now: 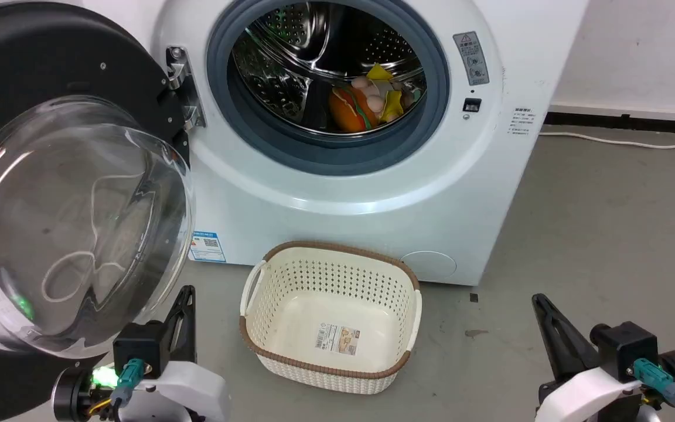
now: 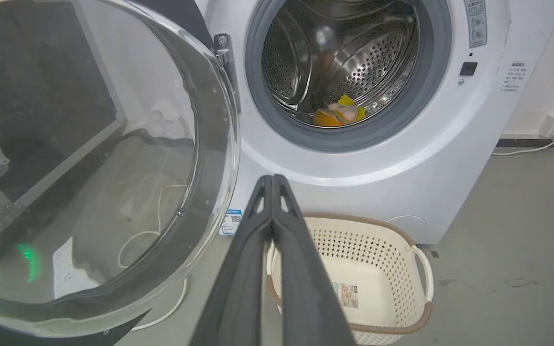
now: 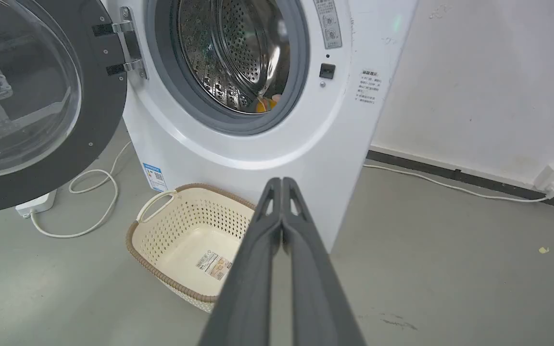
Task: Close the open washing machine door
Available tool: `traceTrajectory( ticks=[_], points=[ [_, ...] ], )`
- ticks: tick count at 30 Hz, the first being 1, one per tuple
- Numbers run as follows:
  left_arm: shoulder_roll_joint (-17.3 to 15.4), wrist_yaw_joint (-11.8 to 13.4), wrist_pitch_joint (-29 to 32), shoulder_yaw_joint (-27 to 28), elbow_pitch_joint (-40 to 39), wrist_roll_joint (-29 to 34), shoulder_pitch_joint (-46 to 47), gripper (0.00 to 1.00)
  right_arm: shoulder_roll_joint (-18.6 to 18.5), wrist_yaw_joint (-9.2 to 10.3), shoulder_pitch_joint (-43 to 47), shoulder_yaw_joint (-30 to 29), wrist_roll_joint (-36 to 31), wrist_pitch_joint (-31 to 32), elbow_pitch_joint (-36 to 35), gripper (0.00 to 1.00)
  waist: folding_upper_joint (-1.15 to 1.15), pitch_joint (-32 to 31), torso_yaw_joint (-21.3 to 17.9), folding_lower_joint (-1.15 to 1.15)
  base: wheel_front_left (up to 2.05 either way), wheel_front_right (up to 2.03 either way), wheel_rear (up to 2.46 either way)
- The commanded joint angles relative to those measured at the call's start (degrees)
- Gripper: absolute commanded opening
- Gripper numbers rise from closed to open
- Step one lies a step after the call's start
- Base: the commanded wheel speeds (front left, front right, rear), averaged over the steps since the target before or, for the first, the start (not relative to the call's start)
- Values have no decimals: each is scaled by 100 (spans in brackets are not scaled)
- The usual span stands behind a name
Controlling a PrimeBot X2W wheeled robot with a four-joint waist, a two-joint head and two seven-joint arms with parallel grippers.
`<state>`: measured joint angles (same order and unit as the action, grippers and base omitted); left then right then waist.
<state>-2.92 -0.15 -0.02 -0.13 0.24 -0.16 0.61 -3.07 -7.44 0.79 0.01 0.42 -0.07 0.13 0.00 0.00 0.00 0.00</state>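
Observation:
The white washing machine [image 1: 372,193] fills the upper middle of the head view, its steel drum holding colourful soft items [image 1: 367,99]. Its round black door [image 1: 27,64], with a bulging clear glass bowl [image 1: 74,228], is swung wide open on the left, hinged at the machine's left side [image 1: 182,88]. My left gripper [image 1: 188,290] rests low, just right of the door's lower edge, fingers pressed together and empty [image 2: 272,179]. My right gripper [image 1: 538,299] sits at the lower right, shut and empty [image 3: 282,181], well away from the door [image 3: 108,110].
A cream perforated basket [image 1: 255,281] with a brown rim stands empty on the grey floor in front of the machine, between my two grippers. A white cable [image 3: 94,192] loops on the floor under the door. Another cable [image 1: 619,142] runs along the wall at right.

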Motion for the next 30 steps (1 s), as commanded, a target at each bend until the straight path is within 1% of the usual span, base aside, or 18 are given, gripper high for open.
traceTrajectory(
  ticks=[1, 30],
  points=[
    [4, 15, 2, 13, -24, 16, -61, 0, 19, -5, -79, -1, -42, 7, -13, 0, 0, 0, 0, 0, 0, 0, 0],
    [4, 15, 2, 13, -24, 16, -61, 0, 19, -5, -79, -1, -42, 7, -13, 0, 0, 0, 0, 0, 0, 0, 0]
  ],
)
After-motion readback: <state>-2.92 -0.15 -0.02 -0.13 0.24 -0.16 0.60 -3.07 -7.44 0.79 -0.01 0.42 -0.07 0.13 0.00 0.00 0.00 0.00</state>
